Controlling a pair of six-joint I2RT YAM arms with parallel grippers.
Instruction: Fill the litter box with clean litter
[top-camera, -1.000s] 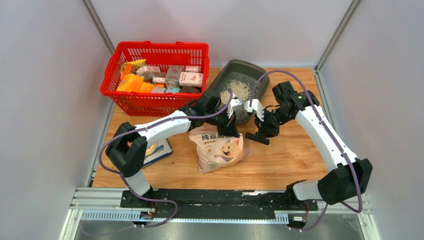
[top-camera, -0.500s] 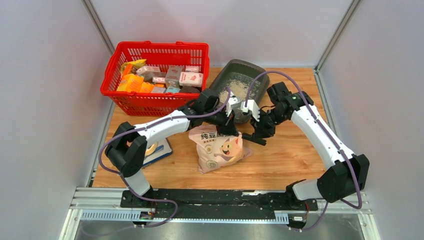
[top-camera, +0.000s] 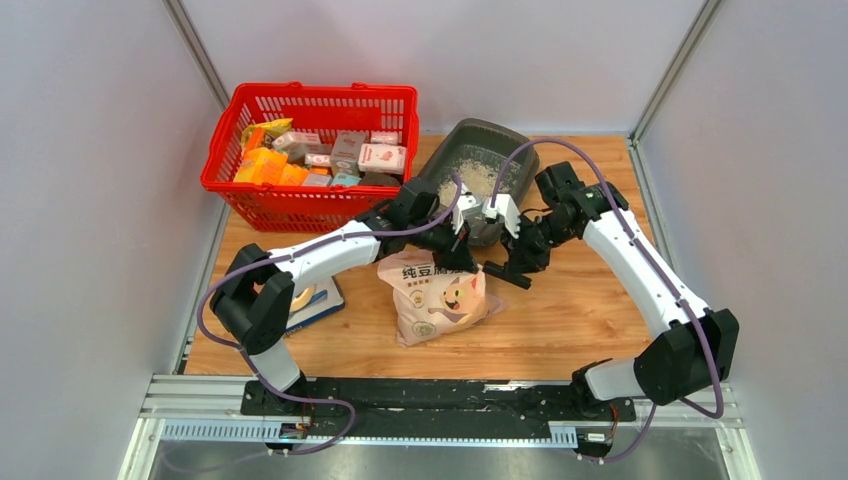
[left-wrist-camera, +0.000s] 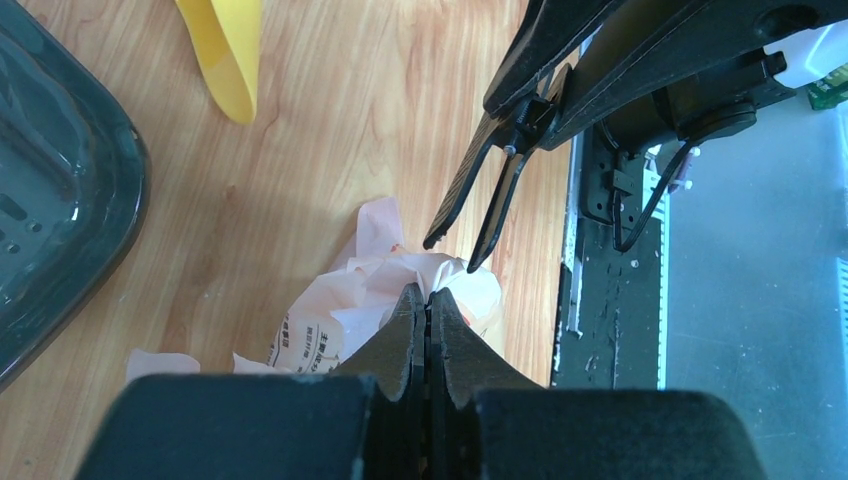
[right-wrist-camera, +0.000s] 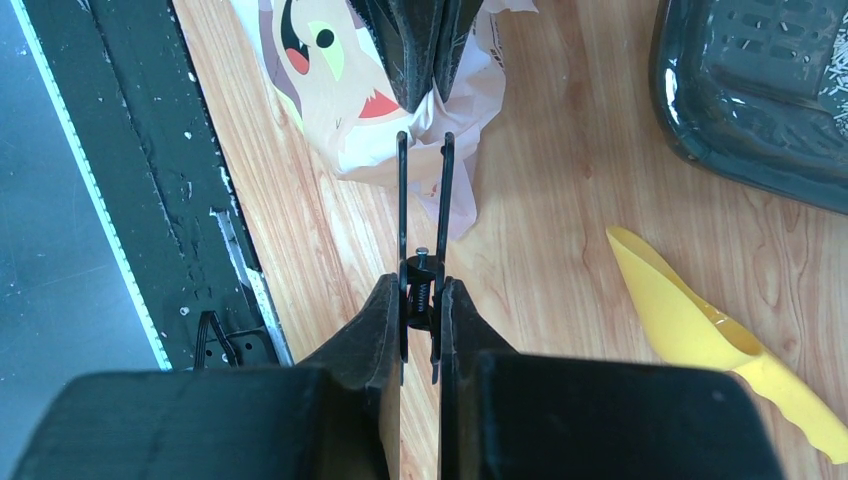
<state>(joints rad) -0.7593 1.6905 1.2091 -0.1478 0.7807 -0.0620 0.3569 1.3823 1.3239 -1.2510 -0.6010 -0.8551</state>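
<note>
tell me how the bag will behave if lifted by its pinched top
Probably floppy: the bag top is crumpled where the left jaws pinch it, so it would likely sag. Its body looks bulged and slumped on the table, so likely heavy below the grip. It may swing or slip from that small pinch.

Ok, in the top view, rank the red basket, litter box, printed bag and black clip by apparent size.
1. red basket, clearly largest
2-3. litter box and printed bag look about alike; the arms cover part of the box, so unranked
4. black clip, smallest
</note>
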